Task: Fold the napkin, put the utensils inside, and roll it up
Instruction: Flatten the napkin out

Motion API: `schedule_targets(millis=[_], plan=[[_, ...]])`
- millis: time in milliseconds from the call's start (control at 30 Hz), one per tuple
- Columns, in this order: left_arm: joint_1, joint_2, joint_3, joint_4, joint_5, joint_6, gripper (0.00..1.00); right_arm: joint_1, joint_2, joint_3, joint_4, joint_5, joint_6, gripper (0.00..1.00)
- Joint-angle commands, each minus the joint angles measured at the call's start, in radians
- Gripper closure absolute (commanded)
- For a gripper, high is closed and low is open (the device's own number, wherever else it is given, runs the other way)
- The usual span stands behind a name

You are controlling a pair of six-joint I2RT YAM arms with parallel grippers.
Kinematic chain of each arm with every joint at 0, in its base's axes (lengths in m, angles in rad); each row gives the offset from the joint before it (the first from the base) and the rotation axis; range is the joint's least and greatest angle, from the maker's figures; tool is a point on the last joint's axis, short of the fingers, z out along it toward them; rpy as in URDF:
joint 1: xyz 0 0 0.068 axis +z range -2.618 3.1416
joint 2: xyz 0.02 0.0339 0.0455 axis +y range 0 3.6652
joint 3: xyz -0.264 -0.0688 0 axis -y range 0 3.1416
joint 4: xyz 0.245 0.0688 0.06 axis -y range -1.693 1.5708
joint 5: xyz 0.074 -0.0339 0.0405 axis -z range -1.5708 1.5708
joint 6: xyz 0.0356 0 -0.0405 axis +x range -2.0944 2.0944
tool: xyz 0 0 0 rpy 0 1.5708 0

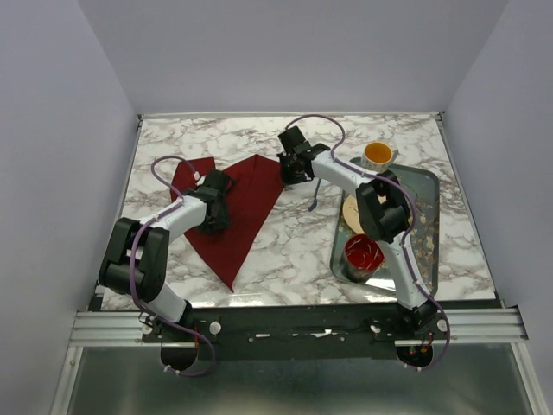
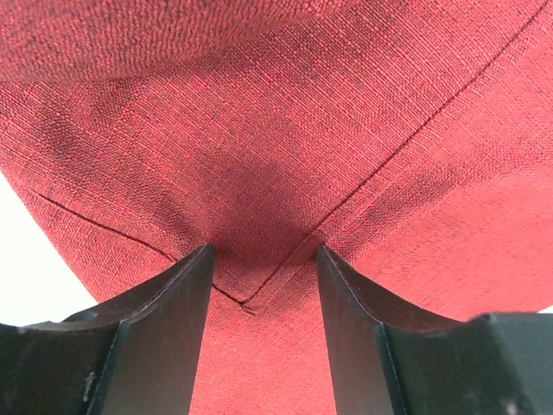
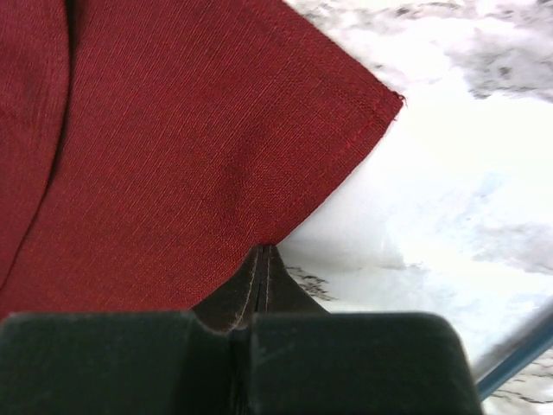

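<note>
Listing from my remote station, largest first: marble table (image 1: 285, 251), bearing everything. Maroon napkin (image 1: 246, 207), lying flat left of centre, doubled into a long triangle with its point toward the arms; I judge it soft, light and limp, prone to sag or slide on the smooth top, so best taken by a hemmed corner or edge. Metal tray (image 1: 429, 225), at the right, well apart from the cloth. Left gripper (image 2: 263, 251), set down on the napkin's middle, jaws apart astride a stitched corner, nothing pinched yet. Right gripper (image 3: 263, 251), fingers closed together, their tips at the napkin's right edge near a corner; whether cloth is caught between them I cannot tell. Tan plate (image 1: 350, 212), red mug (image 1: 364, 252) and another mug (image 1: 378, 156), all on the tray. Blue fork (image 1: 314, 201), on bare marble between napkin and tray; slim, rigid, probably slippery, best gripped mid-handle.
</note>
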Motion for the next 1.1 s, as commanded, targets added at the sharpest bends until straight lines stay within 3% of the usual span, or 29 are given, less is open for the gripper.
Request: schedule_targets(millis=[0, 167, 300, 367, 500, 667, 800, 967, 1067], plan=[[0.008, 0.030, -0.002, 0.016, -0.015, 0.002, 0.40, -0.016, -0.036, -0.001, 0.024, -0.044, -0.027, 0.99], [0.032, 0.021, 0.009, 0.017, -0.011, 0.003, 0.59, -0.023, -0.036, 0.001, 0.042, -0.057, -0.029, 0.99], [0.033, -0.034, 0.044, -0.015, -0.040, 0.019, 0.90, -0.025, -0.039, 0.027, 0.065, -0.052, -0.066, 0.99], [0.033, -0.087, 0.074, -0.046, -0.086, 0.023, 1.00, -0.028, -0.043, 0.068, 0.070, -0.049, -0.090, 0.99], [0.035, -0.157, 0.172, -0.093, -0.121, 0.077, 1.00, -0.028, -0.080, 0.113, 0.085, -0.028, -0.118, 0.99], [0.047, -0.269, 0.315, -0.126, -0.163, 0.146, 1.00, -0.028, -0.239, 0.099, 0.132, -0.022, -0.165, 0.99], [0.093, -0.307, 0.444, -0.148, -0.097, 0.183, 0.96, -0.030, -0.365, 0.061, 0.162, 0.018, -0.194, 0.99], [0.125, -0.364, 0.446, -0.150, 0.033, 0.167, 0.86, -0.027, -0.493, 0.015, 0.160, 0.043, -0.216, 0.99], [0.151, -0.373, 0.435, -0.152, 0.072, 0.178, 0.86, -0.028, -0.526, -0.007, 0.160, 0.063, -0.237, 0.99]])
